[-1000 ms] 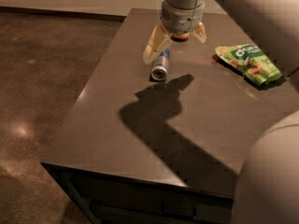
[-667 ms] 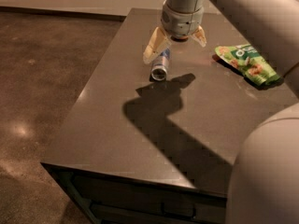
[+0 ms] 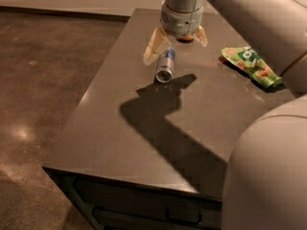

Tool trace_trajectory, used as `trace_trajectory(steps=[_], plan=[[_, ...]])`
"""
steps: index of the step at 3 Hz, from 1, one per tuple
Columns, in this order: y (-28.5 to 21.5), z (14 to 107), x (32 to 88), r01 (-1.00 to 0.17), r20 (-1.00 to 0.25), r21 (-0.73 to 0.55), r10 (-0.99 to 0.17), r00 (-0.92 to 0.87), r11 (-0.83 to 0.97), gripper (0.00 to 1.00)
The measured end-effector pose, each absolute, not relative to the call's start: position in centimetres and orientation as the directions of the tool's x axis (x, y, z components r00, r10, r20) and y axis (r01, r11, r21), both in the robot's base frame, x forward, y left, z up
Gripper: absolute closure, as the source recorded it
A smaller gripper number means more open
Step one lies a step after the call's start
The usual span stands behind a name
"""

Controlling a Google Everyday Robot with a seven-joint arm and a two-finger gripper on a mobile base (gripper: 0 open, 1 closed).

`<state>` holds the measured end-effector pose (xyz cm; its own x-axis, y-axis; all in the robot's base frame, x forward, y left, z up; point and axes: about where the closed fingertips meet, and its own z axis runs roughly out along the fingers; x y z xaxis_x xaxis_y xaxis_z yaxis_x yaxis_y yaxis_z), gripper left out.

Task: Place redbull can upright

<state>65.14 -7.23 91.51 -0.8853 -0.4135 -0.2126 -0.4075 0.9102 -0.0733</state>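
Gripper (image 3: 178, 41) barely shifted, splayed apart over lying redbull can (image 3: 165, 66) (its far end in sight)

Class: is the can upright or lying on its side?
Lying on its side: the can shows its round end toward the camera; the open gripper hangs over it.

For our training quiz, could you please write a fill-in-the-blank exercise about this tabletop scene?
1. The redbull can lies on its ____ on the table.
2. The pincer, above the can's far end, is ____, not shut.
3. The snack bag, lying apart from the can, is ____ in colour.
Missing words: side; open; green.
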Motion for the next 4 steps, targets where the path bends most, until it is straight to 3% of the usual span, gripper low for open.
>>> trace_trajectory(steps=[1, 4], plan=[[-5.3, 91.0, 66.0, -0.37, -0.192, -0.093, -0.381, -0.905, 0.925, 0.0], [-1.7, 87.5, 69.8, -0.111, -0.131, -0.036, -0.115, -0.985, 0.993, 0.0]])
